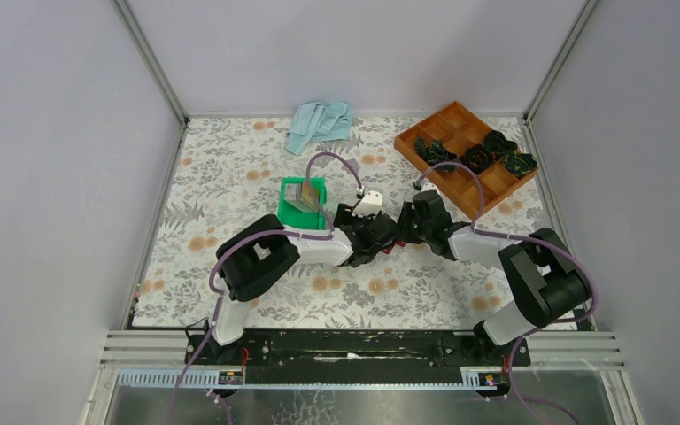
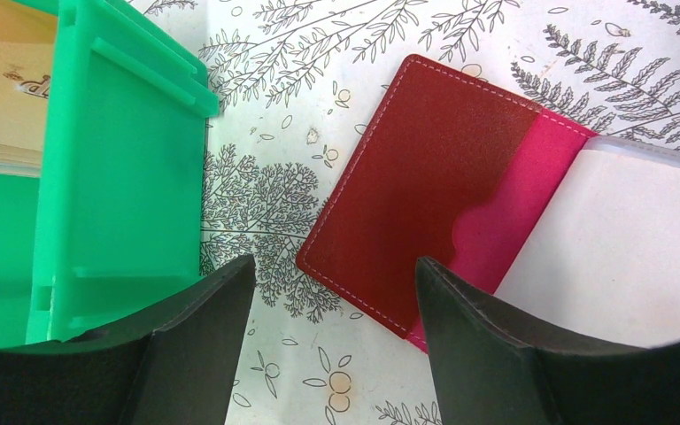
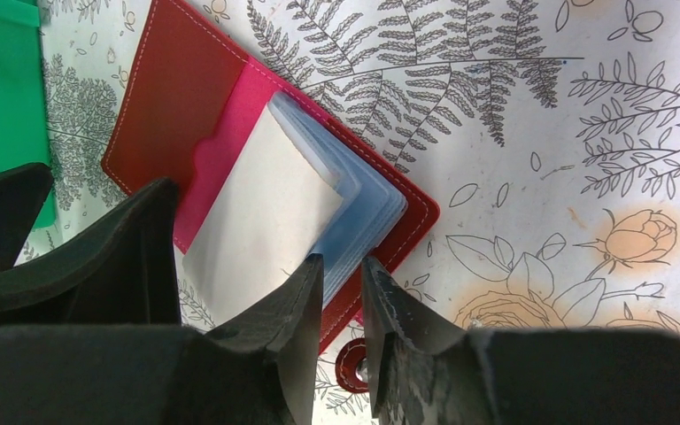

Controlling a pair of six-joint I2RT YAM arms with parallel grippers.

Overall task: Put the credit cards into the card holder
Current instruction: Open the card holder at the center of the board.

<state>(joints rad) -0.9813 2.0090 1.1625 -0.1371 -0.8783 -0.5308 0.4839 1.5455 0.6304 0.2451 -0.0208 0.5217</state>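
Note:
The dark red card holder (image 3: 181,88) lies open on the floral table, with a pink pocket and pale and blue-grey sleeves; it also shows in the left wrist view (image 2: 425,168). In the top view the grippers hide it. My right gripper (image 3: 343,270) is nearly closed around the holder's red edge and sleeves, above the snap tab (image 3: 351,367). My left gripper (image 2: 332,274) is open and empty, just off the holder's pocket-side corner. The yellowish credit cards (image 2: 0,97) sit in the green bin (image 2: 115,177). In the top view both grippers, left (image 1: 374,239) and right (image 1: 405,228), meet mid-table.
The green bin (image 1: 314,188) stands just left of the grippers. An orange compartment tray (image 1: 454,119) with dark items is at the back right. A light blue cloth (image 1: 320,124) lies at the back. Grey walls close in the table's sides.

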